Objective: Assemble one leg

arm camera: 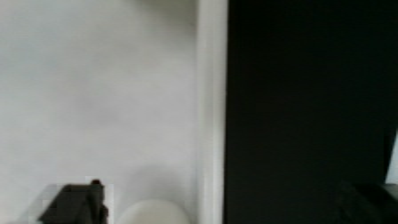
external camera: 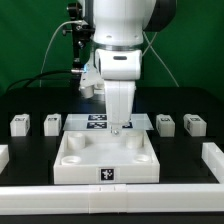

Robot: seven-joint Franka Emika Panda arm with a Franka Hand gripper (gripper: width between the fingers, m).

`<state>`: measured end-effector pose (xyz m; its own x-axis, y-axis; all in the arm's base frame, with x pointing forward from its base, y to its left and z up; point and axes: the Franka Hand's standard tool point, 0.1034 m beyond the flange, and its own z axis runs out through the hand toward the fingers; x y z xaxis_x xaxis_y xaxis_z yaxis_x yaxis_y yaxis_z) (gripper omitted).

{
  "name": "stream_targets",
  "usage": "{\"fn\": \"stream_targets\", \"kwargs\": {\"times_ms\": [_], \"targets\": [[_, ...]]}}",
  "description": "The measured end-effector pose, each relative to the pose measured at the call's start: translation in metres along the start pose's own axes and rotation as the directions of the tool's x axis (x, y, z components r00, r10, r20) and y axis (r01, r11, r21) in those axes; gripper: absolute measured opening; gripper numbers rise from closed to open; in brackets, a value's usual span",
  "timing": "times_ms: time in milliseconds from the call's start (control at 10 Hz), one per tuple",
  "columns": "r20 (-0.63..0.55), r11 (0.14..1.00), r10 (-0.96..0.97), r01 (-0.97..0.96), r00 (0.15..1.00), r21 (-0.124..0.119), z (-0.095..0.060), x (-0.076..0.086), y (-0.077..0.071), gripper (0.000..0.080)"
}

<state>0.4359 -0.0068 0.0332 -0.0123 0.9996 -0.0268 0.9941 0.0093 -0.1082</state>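
Now | tool [external camera: 118, 126]: jaws spread, low over white panel [external camera: 75, 150] | leg [external camera: 166, 123]: well apart, toward exterior view's right

White leg [external camera: 20, 124], black-white tag [external camera: 20, 127]; white panel [external camera: 75, 172]; black table [external camera: 30, 150].

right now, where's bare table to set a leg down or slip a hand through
Bare black table flanks the large panel: one patch between it and the rail on the exterior view's left, one toward the rail on its right. Crowded behind the panel: the open gripper hangs by the marker board, with legs paired on either side.
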Motion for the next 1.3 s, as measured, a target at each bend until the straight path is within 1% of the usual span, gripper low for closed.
{"fn": "stream_targets", "kwargs": {"times_ms": [200,400,500,800,900,1000,1100,1200,1300], "targets": [[-0.001,1.0,0.002,-0.002,1.0,0.006,0.002,-0.001,-0.002,0.065],[-0.005,1.0,-0.012,0.012,1.0,0.023,0.013,0.0,-0.003,0.065],[-0.007,0.999,-0.014,0.014,1.0,0.03,0.019,0.0,0.0,0.065],[-0.008,0.999,-0.007,0.007,1.0,0.037,0.023,0.001,-0.001,0.065],[-0.007,0.999,-0.005,0.005,1.0,0.039,0.023,0.001,-0.001,0.0543],[-0.008,0.999,-0.005,0.005,1.0,0.04,0.023,0.001,-0.001,0.0408],[-0.008,0.999,-0.005,0.005,1.0,0.04,0.024,0.001,-0.001,0.0408],[-0.008,0.999,-0.005,0.005,1.0,0.041,0.024,0.001,-0.001,0.0202],[-0.008,0.999,-0.005,0.005,1.0,0.039,0.024,0.001,-0.001,0.0074]]}}
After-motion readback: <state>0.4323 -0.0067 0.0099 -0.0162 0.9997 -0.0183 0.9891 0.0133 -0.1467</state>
